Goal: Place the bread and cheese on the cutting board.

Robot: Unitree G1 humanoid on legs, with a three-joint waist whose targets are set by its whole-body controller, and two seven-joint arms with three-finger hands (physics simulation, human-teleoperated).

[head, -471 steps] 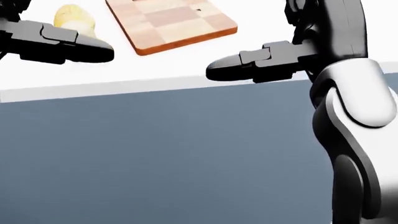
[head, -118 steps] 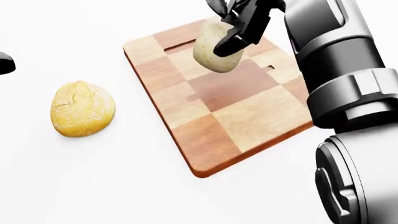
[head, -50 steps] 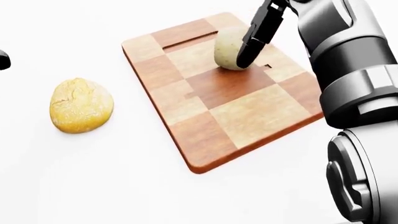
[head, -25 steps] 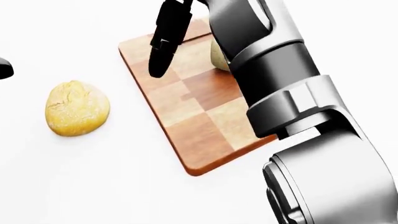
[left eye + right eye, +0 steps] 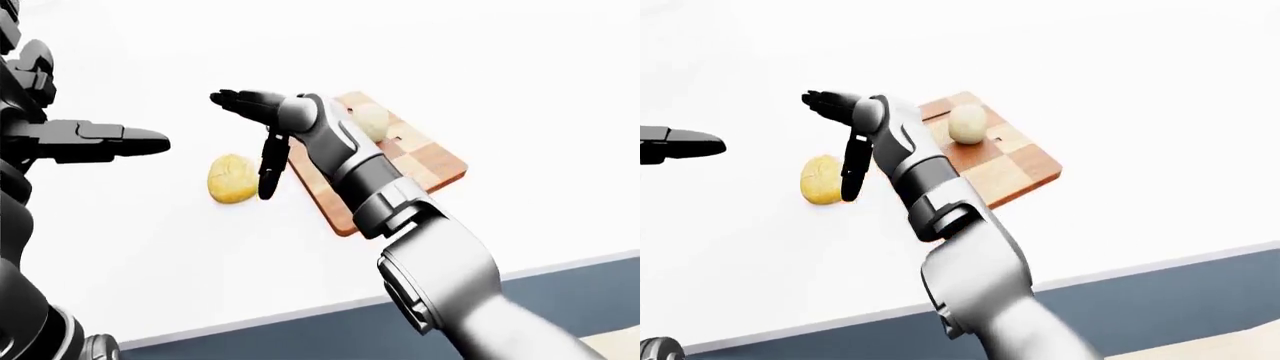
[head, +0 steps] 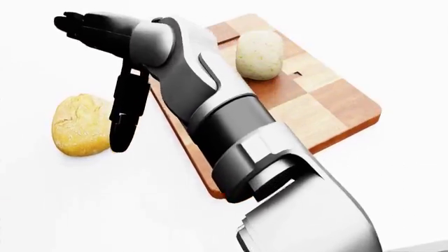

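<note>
A wooden checkered cutting board [image 6: 329, 100] lies on the white counter. A pale rounded lump, the cheese [image 6: 259, 55], rests on the board's upper part. A golden crusty bread roll [image 6: 80, 131] lies on the counter left of the board. My right arm reaches across the board. Its hand [image 6: 98, 79] is open and empty, over the counter between the board's left edge and the roll. The fingers point up-left and the thumb [image 6: 126, 115] hangs down beside the roll. My left hand [image 5: 150, 141] is held flat, open and empty, above the counter left of the roll.
The white counter [image 6: 70, 199] ends in an edge [image 5: 300, 311] at the bottom of the eye views, with a blue cabinet face [image 5: 560, 285] below it. No other objects show on the counter.
My right hand has let go of the pale lump, which now stands on the board. The hand has swung left across the board to beside the bread roll.
</note>
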